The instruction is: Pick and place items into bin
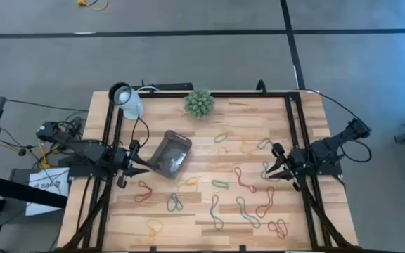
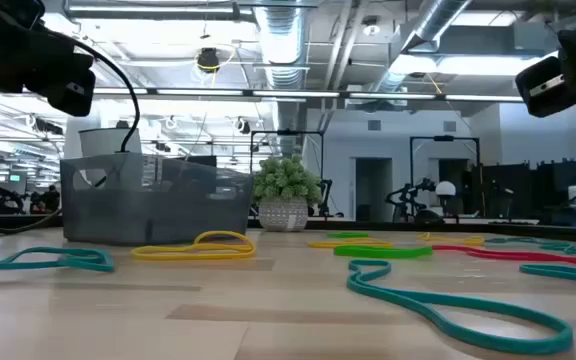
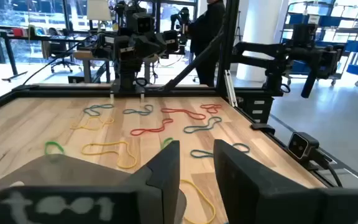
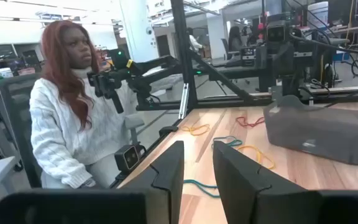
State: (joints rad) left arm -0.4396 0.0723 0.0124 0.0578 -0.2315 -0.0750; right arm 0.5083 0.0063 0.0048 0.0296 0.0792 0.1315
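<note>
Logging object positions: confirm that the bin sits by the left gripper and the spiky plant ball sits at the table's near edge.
Wrong about the plant. In the high view the bin does sit by the left gripper, but the spiky plant ball stands at the far edge, near the lamp.

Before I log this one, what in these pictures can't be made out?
- Inside of the bin: the high view is too small and its dark plastic too murky to tell any bands in it; in the low view its wall hides the floor.
- Loops: too small in the high view to count.
- Low view: both claws are cut off by the top edge.
</note>
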